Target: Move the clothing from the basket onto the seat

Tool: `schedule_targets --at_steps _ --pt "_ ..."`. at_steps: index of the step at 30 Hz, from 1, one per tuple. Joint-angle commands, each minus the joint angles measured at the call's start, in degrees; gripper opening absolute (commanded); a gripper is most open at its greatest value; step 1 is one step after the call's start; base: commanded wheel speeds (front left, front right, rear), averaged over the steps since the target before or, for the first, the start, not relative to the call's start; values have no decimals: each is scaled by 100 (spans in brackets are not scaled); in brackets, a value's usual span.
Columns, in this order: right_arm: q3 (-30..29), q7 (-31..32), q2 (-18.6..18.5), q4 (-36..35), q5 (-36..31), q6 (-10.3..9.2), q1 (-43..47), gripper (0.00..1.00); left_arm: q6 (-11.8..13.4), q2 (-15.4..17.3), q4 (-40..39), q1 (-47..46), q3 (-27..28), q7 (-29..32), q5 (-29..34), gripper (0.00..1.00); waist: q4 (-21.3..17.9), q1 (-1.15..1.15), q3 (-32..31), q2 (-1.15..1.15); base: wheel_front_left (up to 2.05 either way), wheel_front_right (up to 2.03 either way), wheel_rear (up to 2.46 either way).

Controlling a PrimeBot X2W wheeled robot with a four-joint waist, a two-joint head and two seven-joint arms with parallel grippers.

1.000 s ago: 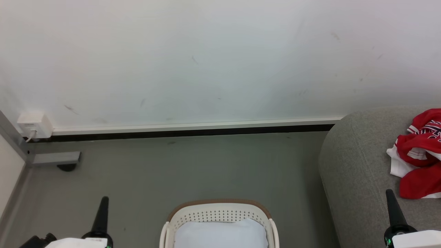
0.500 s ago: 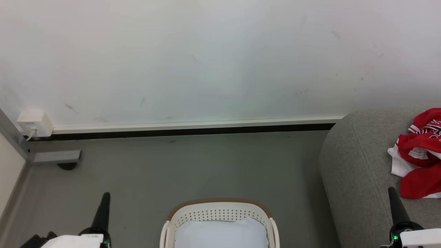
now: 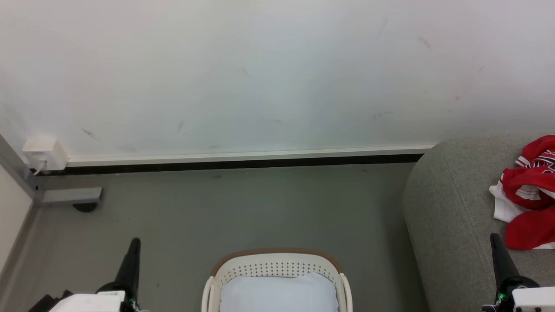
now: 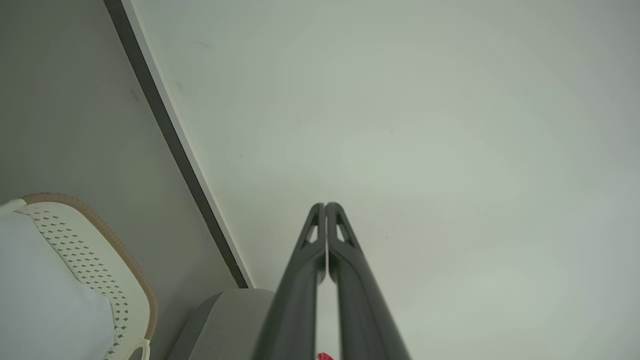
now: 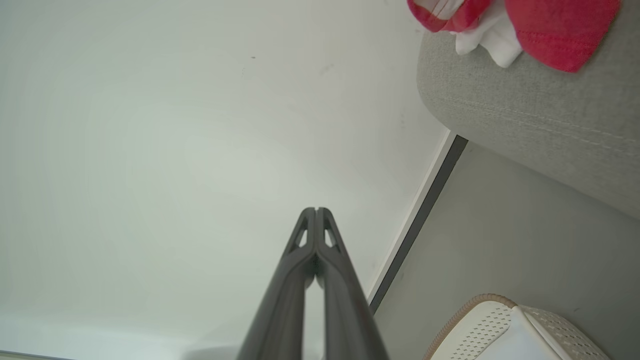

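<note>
The left end effector (image 3: pixel 135 241) rises from the lower left of the head view above the grey floor (image 3: pixel 243 208), its two dark fingers pressed together and gripping nothing; the left wrist view shows the tips meeting in front of the pale wall (image 3: pixel 260 73). The right end effector (image 3: pixel 493 236) rises from the lower right, its fingers likewise pressed together and empty, and shows against the grey fabric of the seat (image 3: pixel 446 216). The clothing (image 3: pixel 531 195), a crumpled red heap with white trim and a white garment (image 3: pixel 505 210) showing at its edge, lies on the seat just beyond and to the right of the right end effector's tip, apart from it. The basket (image 3: pixel 277 262) stands on the floor between the two end effectors, to the right of the left one and to the left of the right one, beside the seat's rounded end. Inside it lies a pale blue-white pad (image 3: pixel 277 294). Ahead of both end effectors, a dark baseboard (image 3: pixel 243 164) runs along the foot of the wall.
</note>
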Motion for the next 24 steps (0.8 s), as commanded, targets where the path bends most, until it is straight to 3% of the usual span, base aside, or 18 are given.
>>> schedule_targets --at_steps 1,24 --pt "-40 33 6 -52 124 -10 -74 0 -44 15 -34 -76 25 34 -130 0 1 0 2 0 0 0 0" --pt "-159 245 41 -72 847 -12 -101 0 -53 -11 -42 -131 41 244 -881 0 23 0 41 0 0 0 0"
